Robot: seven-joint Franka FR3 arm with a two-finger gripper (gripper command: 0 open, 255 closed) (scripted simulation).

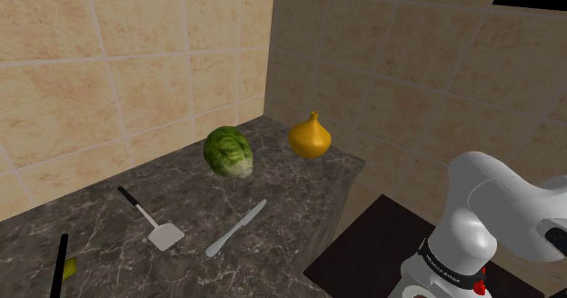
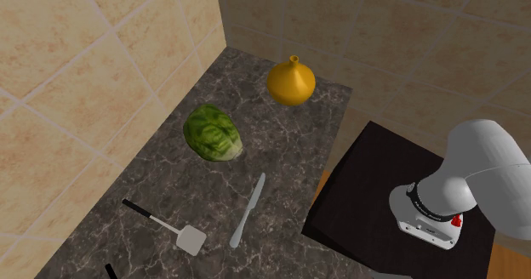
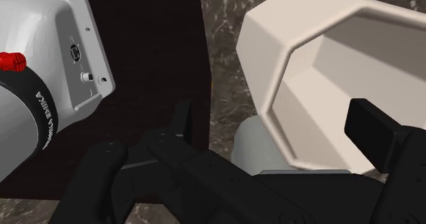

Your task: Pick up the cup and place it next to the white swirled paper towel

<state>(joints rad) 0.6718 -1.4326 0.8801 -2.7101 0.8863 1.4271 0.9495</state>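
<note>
In the wrist view a cream faceted cup (image 3: 307, 59) sits right in front of my gripper (image 3: 276, 126), over the dark marbled counter (image 3: 225, 72). My gripper is open. One black finger (image 3: 181, 122) stands outside the cup's wall with a gap to it. The other finger (image 3: 372, 132) reaches in over the cup's mouth. A pale grey rounded shape (image 3: 249, 147) shows against the cup's lower side; I cannot tell what it is. The white arm (image 1: 495, 219) bends low over the stand at the shoulder view's lower right.
On the counter (image 1: 291, 187) lie a green lettuce (image 1: 228, 151), an orange gourd-like thing (image 1: 310, 136) in the far corner, a spatula (image 1: 154, 223), a knife (image 1: 236, 227) and a black-and-yellow tool (image 1: 62, 264). Tiled walls close the back. The black stand (image 2: 374, 192) abuts the counter's edge.
</note>
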